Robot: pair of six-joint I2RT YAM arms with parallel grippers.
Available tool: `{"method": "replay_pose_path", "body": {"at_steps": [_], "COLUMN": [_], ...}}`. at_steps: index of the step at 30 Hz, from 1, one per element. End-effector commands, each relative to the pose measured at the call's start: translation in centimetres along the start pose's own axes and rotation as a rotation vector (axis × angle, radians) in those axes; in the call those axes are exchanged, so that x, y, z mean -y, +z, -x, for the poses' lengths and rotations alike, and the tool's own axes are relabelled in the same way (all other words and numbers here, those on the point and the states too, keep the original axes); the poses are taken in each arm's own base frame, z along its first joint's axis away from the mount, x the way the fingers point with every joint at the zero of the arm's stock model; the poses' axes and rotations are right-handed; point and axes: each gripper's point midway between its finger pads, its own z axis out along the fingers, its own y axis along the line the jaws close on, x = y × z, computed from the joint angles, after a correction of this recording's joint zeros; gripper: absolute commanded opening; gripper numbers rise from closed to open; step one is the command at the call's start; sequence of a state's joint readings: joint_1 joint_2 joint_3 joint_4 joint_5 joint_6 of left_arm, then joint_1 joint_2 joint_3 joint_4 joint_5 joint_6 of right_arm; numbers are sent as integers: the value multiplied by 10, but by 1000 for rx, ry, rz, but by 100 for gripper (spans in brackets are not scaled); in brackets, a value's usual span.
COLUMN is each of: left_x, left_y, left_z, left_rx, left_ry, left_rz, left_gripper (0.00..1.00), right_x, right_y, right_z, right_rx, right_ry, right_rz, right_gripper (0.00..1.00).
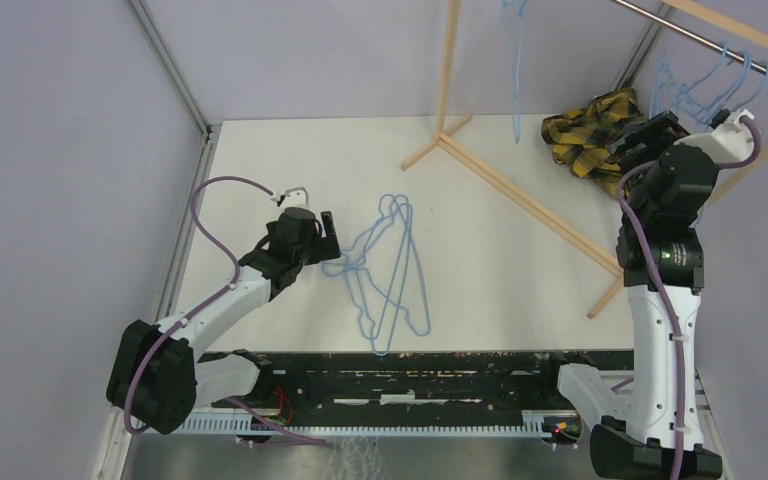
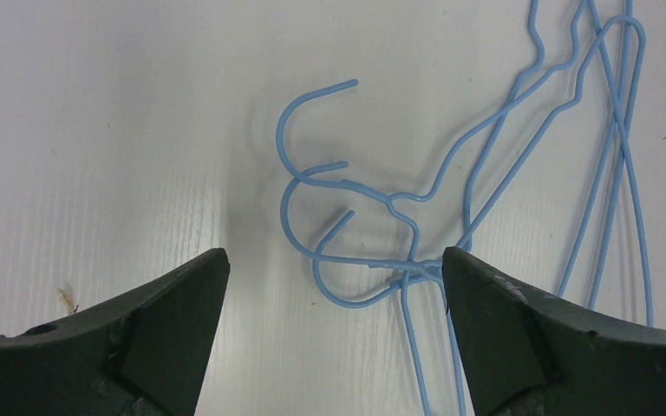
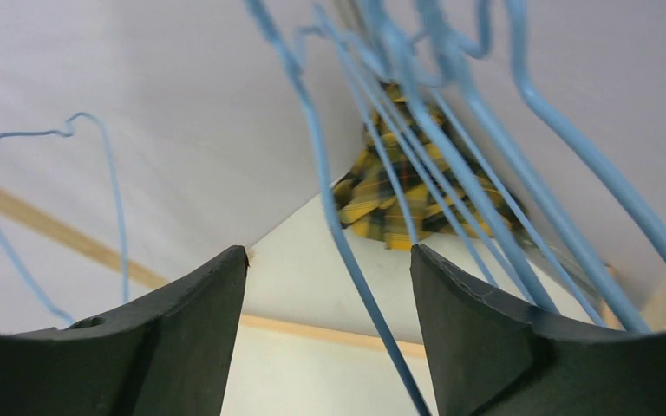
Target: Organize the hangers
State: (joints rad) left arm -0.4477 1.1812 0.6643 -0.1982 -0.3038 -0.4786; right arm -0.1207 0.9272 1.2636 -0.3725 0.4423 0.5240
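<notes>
Among hung hangers (image 3: 590, 160), right pincer (image 3: 328, 260) wide open, gripping nothing; left pincer (image 2: 334, 260) open over hanger hooks (image 2: 395, 201).

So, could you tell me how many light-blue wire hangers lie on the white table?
3 light-blue wire hangers, counting hooks: tangled in one central pile, hooks toward the left gripper. Overlapping wires could hide another.

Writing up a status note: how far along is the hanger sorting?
Done: several hangers hang on the rail. In hand: nothing; the right gripper is open among them, the left gripper open over the pile on the table. Left: that pile.
</notes>
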Motion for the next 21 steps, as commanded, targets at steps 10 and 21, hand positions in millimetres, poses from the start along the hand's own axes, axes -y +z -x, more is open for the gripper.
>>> {"method": "replay_pose_path", "body": {"at_steps": [10,21], "left_x": [10,8], "left_y": [1,2], "left_z": [13,12], "left_rx": [48,41], "left_ry": [-37,-32], "left_rz": [-31,-18], "left_gripper": [99,99], "right_x": [-105,-176], "right_y": [-21,-53], "right_z": [-1,-73], "right_rx": [-183,-437], "right_ry": [-2,-179], "right_rz": [510,801], "right_gripper": [83,81]}}
